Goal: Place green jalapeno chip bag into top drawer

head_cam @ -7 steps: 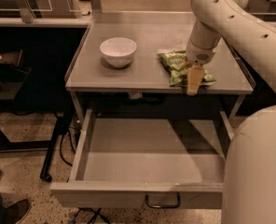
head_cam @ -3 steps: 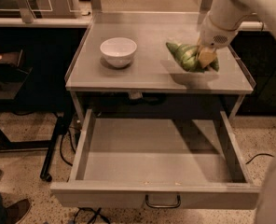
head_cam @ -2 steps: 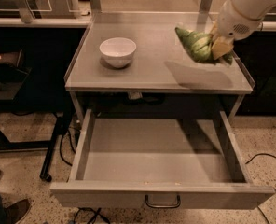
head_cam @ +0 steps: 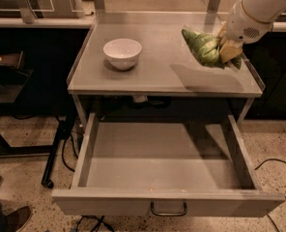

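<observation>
The green jalapeno chip bag (head_cam: 203, 47) hangs in the air above the right side of the grey tabletop (head_cam: 157, 66), and its shadow falls on the surface below. My gripper (head_cam: 226, 51) is shut on the bag's right end, at the end of the white arm that comes in from the upper right. The top drawer (head_cam: 162, 166) is pulled out wide open below the tabletop. Its flat bottom is bare and its curved handle (head_cam: 168, 210) faces me.
A white round bowl (head_cam: 122, 52) stands on the left half of the tabletop. Raised rims run along the table's sides. Cables and a dark stand leg (head_cam: 53, 149) lie on the speckled floor at left. A shoe (head_cam: 10, 219) shows at the bottom left.
My gripper took hold of the bag on the tabletop, lifted it off the surface and carried it up and to the right. The arm has swung out of the foreground.
</observation>
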You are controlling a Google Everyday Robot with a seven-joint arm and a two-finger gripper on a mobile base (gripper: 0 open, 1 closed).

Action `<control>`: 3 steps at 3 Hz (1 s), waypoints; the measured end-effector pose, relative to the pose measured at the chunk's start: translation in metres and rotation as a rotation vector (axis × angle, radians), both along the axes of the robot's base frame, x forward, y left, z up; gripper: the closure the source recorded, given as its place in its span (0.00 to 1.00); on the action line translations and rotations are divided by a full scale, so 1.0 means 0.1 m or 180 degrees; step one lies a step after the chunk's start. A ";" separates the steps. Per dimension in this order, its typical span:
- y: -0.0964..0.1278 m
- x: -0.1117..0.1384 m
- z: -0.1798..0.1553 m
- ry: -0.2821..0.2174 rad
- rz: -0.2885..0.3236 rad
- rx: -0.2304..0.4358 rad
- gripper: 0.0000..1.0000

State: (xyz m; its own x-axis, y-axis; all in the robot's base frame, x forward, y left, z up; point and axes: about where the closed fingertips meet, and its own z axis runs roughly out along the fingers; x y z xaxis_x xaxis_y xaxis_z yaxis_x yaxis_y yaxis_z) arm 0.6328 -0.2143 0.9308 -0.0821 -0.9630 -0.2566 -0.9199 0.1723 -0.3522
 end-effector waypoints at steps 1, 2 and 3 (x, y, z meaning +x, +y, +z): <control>0.09 -0.36 -0.04 0.0006 0.0054 -0.0008 1.00; 0.27 -0.92 -0.36 0.0233 0.0201 -0.0105 1.00; 0.26 -0.88 -0.36 0.0211 0.0194 -0.0102 1.00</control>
State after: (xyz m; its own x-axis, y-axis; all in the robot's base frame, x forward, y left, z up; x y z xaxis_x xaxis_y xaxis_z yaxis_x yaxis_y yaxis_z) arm 0.5452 -0.1880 0.8951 -0.0389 -0.9744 -0.2214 -0.9498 0.1049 -0.2948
